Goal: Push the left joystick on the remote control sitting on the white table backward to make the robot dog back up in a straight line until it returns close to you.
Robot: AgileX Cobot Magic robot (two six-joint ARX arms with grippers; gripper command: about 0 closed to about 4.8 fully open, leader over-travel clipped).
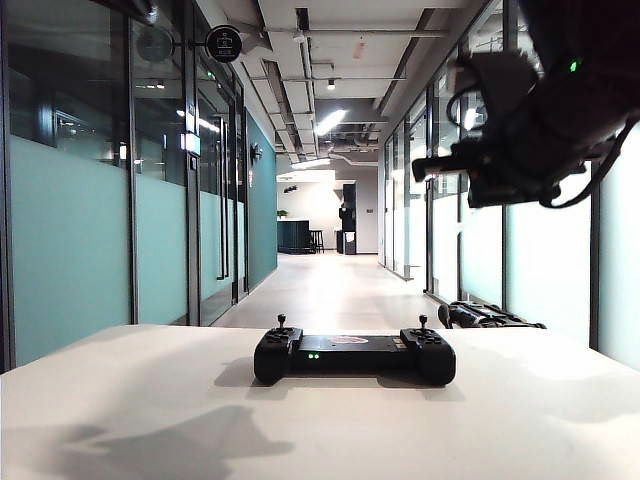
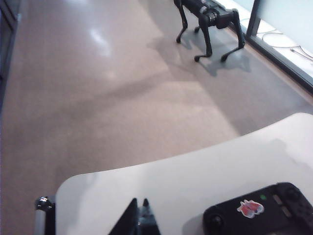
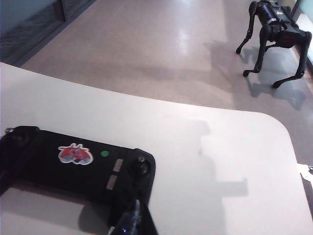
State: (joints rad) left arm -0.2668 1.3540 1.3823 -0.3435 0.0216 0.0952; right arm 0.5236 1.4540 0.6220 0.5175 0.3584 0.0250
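Observation:
The remote control [image 1: 354,355] lies in the middle of the white table [image 1: 120,400], two green lights lit on its near face. Its left joystick [image 1: 281,322] stands upright with nothing touching it; in the left wrist view the left joystick [image 2: 215,220] is a dark knob on the remote control's [image 2: 259,215] end. My left gripper [image 2: 139,203] is shut and empty, hanging above the table beside that end. My right gripper [image 3: 134,210] is shut and empty above the remote control's [image 3: 73,166] right end; in the exterior view the right gripper [image 1: 425,168] is raised high. The robot dog [image 3: 274,29] stands on the corridor floor beyond the table.
The twin right-hand stick [image 1: 423,322] stands at the controller's other end. The robot dog [image 2: 210,19] is near the glass wall [image 1: 540,260] on the right; only its back [image 1: 490,316] shows above the table's far edge. A long corridor [image 1: 330,280] runs ahead.

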